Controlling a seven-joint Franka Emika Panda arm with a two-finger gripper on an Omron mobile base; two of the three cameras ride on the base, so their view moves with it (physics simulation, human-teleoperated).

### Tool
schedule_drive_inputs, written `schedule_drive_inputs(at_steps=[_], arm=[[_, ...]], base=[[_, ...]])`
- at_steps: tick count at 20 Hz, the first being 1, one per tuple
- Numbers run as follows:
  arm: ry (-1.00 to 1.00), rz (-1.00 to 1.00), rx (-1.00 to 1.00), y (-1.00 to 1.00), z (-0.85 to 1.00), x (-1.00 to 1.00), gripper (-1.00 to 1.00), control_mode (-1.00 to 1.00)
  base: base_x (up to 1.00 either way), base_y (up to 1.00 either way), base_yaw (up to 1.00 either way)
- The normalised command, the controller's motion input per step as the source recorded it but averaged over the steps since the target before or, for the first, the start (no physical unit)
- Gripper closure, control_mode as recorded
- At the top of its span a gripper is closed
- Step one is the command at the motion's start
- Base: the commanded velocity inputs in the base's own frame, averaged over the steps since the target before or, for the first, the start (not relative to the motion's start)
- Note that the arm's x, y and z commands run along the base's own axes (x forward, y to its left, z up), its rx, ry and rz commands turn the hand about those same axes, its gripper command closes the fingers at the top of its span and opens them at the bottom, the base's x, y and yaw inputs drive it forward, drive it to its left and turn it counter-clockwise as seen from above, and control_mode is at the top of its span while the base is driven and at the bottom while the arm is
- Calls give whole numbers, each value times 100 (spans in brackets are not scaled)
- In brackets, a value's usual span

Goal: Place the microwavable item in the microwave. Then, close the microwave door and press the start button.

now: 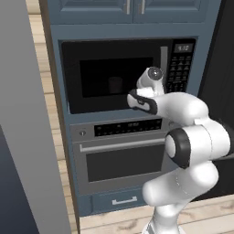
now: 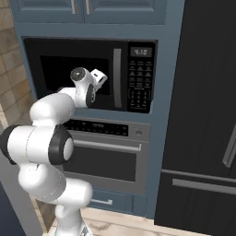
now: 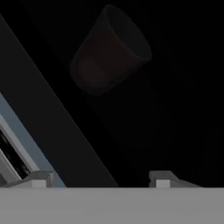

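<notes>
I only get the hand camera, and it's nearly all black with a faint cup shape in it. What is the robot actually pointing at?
Observer: At the microwave door, which is shut. Your cup is a glass tumbler standing inside, seen through the door's dark window.
Operator: Is there anything to start it with?
Observer: Yes, a keypad sits just right of the door's vertical silver handle, under a small lit display.
Operator: And what's below the microwave?
Observer: A larger oven with a horizontal bar handle across its door.
</notes>
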Motion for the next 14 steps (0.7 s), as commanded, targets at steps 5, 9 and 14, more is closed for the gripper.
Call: schedule_drive_inputs(at_steps=[5, 9, 14], arm=[[-2, 9, 6, 0, 0, -70, -100, -100], [-8, 7, 6, 0, 5, -100, -100, -100], [-10, 6, 8, -22, 4, -100, -100, -100]], base=[[0, 0, 0], [0, 0, 0], [0, 0, 0]])
